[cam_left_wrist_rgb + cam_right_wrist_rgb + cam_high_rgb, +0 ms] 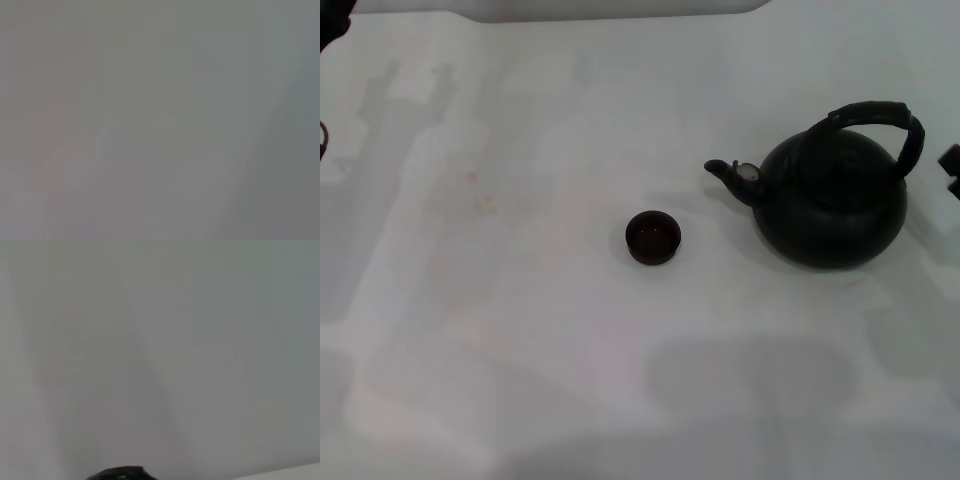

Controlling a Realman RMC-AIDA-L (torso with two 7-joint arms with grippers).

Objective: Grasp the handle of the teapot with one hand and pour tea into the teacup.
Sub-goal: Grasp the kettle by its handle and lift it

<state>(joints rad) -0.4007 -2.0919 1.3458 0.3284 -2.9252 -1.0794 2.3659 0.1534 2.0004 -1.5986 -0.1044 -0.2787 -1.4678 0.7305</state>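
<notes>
The teapot (832, 205) is a round matte-black pot standing upright on the white table at the right, with its black-tipped spout (740, 177) pointing left. Its thick black handle (880, 118) arches over the top. The teacup (653, 237), small, low and black, stands near the middle, to the left of the spout and apart from it. A dark part of my right gripper (951, 168) shows at the right edge, just right of the handle and not touching it. A dark sliver of my left gripper (323, 140) shows at the far left edge, far from both.
The white table (520, 300) spreads wide around both objects, with faint pinkish stains left of the cup. The left wrist view shows only plain grey surface. The right wrist view shows pale surface and a small dark shape (117, 473) at its lower edge.
</notes>
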